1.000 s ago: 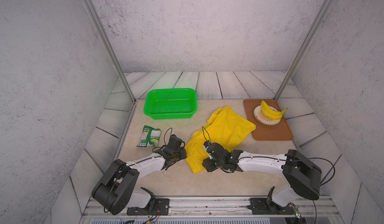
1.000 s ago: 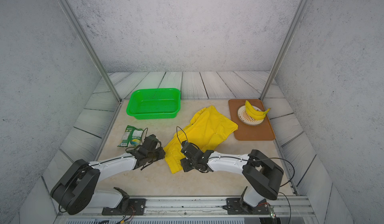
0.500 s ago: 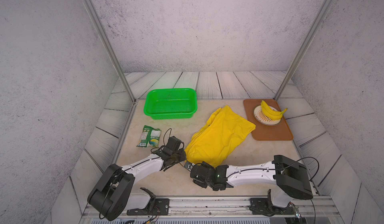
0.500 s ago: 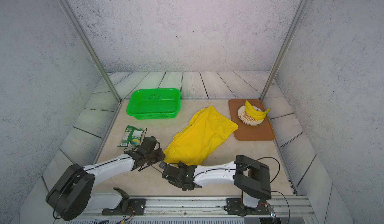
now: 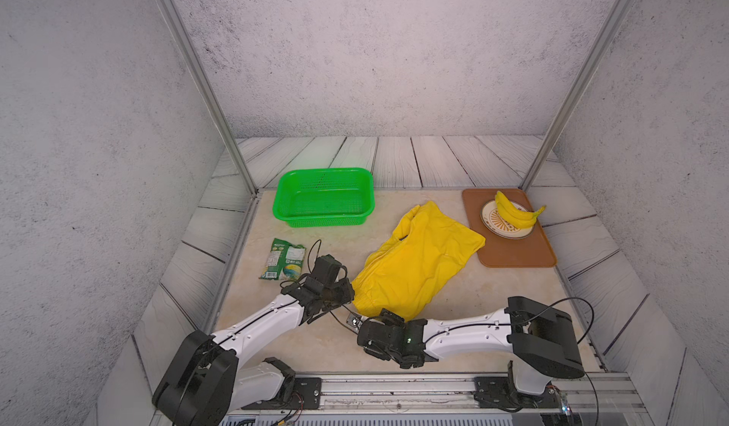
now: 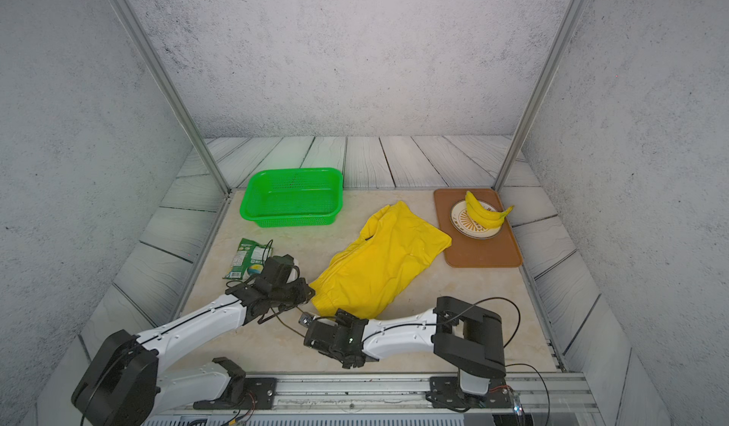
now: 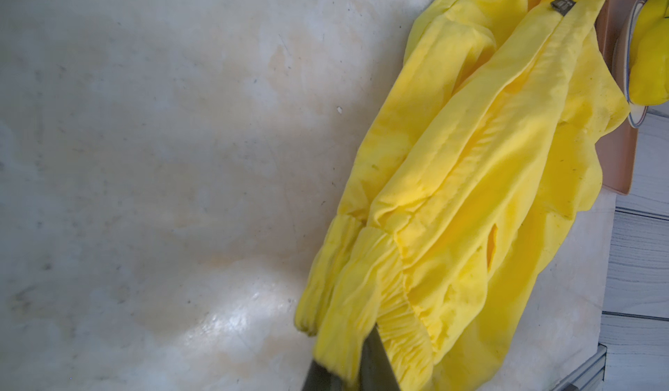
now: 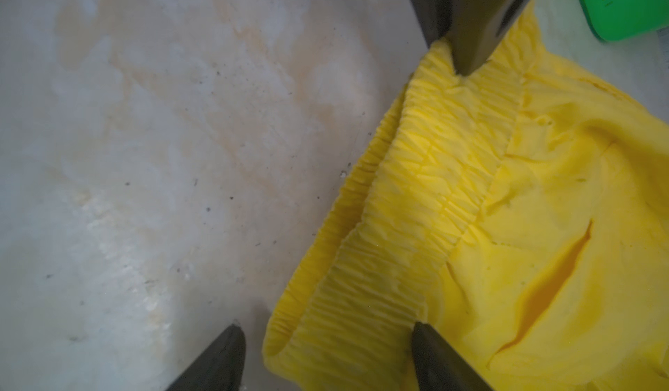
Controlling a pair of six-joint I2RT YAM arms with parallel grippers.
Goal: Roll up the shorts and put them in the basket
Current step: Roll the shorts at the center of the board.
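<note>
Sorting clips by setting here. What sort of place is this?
Likely a robot test cell, not a home: grey panels on metal posts box in a tabletop, and two robot arms sit on a rail at its front.

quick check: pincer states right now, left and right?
Left pincer: closed, pinching the waistband of the shorts.
Right pincer: open, holding nothing; its fingers stand either side of the waistband's end.
</note>
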